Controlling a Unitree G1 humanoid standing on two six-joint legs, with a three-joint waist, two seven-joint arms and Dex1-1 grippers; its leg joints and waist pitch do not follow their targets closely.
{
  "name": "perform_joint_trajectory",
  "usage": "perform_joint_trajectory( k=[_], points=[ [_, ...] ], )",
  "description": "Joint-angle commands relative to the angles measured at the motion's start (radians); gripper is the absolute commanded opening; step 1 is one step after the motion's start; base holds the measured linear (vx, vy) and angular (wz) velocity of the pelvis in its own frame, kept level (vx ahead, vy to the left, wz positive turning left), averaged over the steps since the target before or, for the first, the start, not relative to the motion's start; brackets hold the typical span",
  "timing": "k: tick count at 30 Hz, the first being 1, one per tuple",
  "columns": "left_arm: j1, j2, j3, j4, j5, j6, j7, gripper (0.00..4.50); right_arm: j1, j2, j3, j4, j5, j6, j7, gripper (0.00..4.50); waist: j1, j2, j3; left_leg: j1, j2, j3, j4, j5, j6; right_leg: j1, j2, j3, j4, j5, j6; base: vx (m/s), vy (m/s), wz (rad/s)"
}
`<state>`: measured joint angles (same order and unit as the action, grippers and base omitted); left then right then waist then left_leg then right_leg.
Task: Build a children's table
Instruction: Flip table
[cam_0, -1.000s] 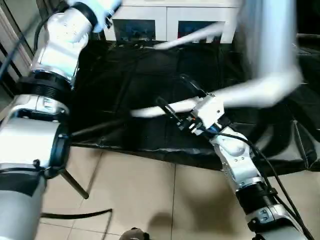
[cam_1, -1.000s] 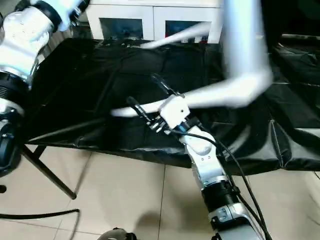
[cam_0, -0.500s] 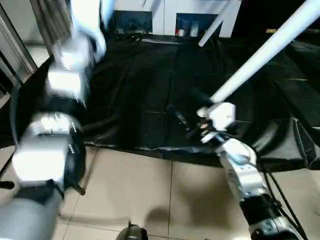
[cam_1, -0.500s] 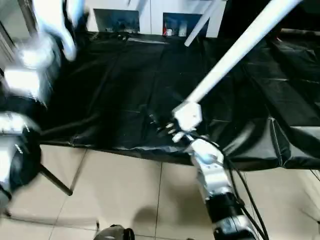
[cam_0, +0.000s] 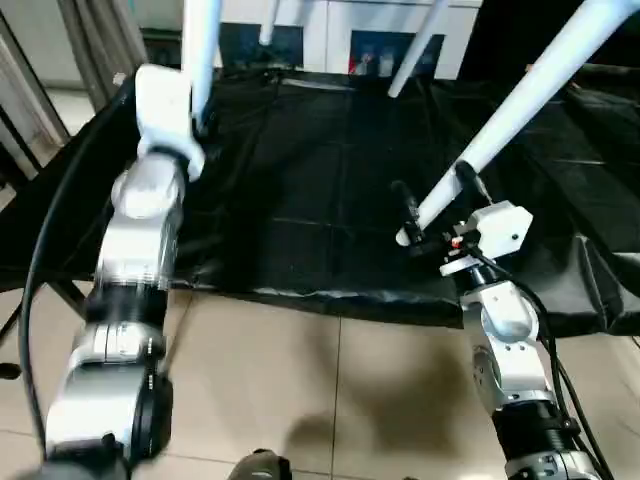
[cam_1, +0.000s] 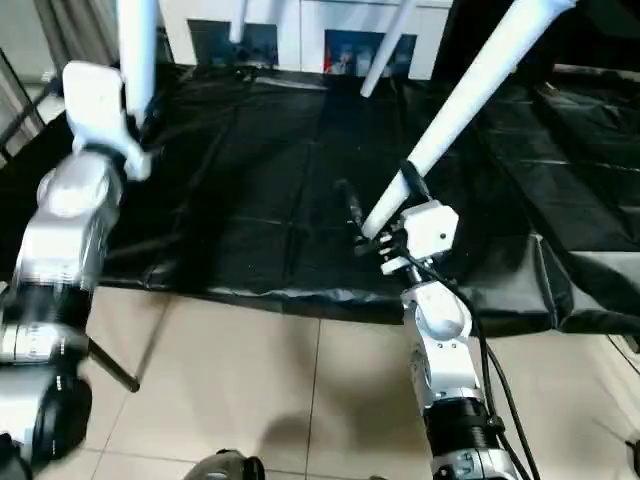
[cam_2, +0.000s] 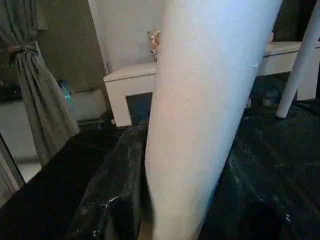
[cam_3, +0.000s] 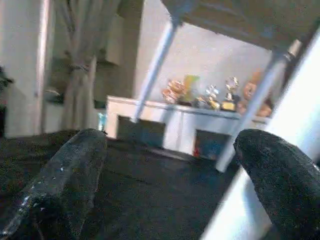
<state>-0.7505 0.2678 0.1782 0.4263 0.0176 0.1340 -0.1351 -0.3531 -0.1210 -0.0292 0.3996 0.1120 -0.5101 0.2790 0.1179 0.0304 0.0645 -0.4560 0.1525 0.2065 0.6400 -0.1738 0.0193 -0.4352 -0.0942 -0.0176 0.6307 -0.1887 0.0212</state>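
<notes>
Right wrist view: right claw (cam_3: 165, 190) spread; left claw (cam_0: 190, 125) grasps table leg (cam_0: 200, 45); no writing legible

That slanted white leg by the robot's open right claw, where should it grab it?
Probably just above the lower end of the slanted leg, where the right gripper already stands open beside it. The tube is round and narrowest-looking there, so the fingers should close across it from the sides, not along it.

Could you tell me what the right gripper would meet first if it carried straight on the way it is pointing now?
Probably the white table leg. The right gripper is open, with that leg slanting up and away beside one finger. Otherwise only black sheeting lies ahead, then the white cabinet. Depth is hard to judge.
</notes>
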Motion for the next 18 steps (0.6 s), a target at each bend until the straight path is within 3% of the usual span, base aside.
perform_joint_trajectory(
  k=[1,10,12,18],
  points=[
    [0.018,0.001,0.016,-0.058,-0.008,0.01,0.036,1.7,-0.008,-0.006,0.01,0.005,-0.02,0.02,0.004,4.5,-0.005,-0.01,-0.092,0.057,0.066,-0.038,-0.085,-0.16,0.077,0.042,-0.047,0.016,-0.054,0.006,-0.223,0.0,0.0,0.0],
    [0.094,-0.016,0.007,-0.027,-0.003,0.004,0.047,1.59,-0.027,-0.012,0.02,0.031,-0.063,0.062,-0.034,4.5,-0.015,-0.009,-0.089,0.063,0.068,-0.04,-0.095,-0.233,0.037,0.035,-0.042,0.017,-0.064,-0.065,-0.202,0.0,0.0,0.0],
    [0.109,-0.018,-0.003,0.011,-0.014,-0.046,0.021,1.59,-0.023,-0.008,0.029,0.028,-0.062,0.061,-0.015,4.5,-0.014,-0.013,-0.088,0.063,0.066,-0.039,-0.096,-0.245,0.032,0.034,-0.042,0.018,-0.067,-0.079,-0.194,0.0,0.0,0.0],
    [0.1,-0.005,-0.023,0.164,-0.023,-0.158,-0.053,1.57,-0.006,0.0,0.062,0.025,-0.032,0.127,0.048,4.5,-0.015,-0.01,-0.088,0.068,0.068,-0.043,-0.105,-0.296,0.002,0.029,-0.04,0.017,-0.069,-0.091,-0.177,0.0,0.0,0.0]
  ],
)
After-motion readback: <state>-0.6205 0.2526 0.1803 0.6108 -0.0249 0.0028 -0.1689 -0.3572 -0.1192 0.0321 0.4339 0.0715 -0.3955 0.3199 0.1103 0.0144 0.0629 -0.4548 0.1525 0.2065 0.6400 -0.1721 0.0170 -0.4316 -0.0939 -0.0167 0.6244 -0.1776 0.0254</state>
